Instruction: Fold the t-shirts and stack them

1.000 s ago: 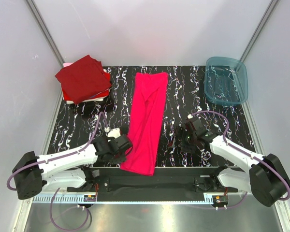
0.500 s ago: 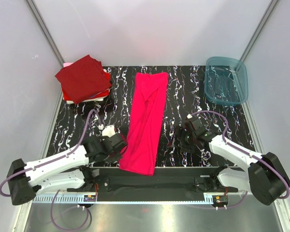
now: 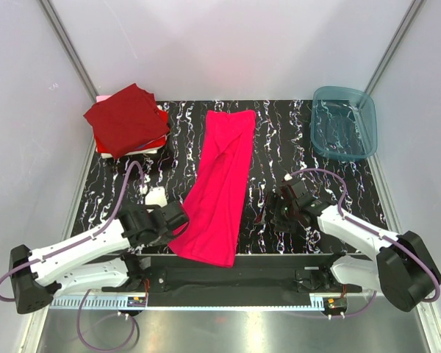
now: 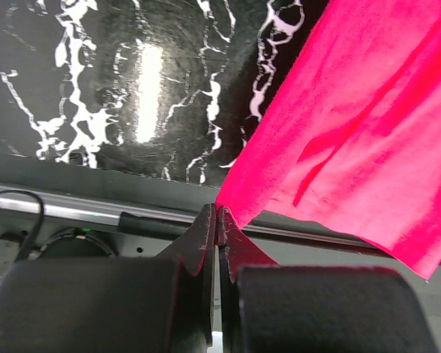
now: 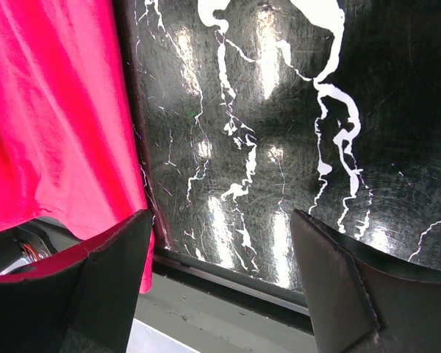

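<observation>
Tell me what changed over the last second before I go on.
The left gripper shut its jaws on the near-left corner of the pink t-shirt and drew back leftward, dragging that corner out sideways. The right gripper stayed open beside the shirt; the folded stack and teal bin did not move.
</observation>
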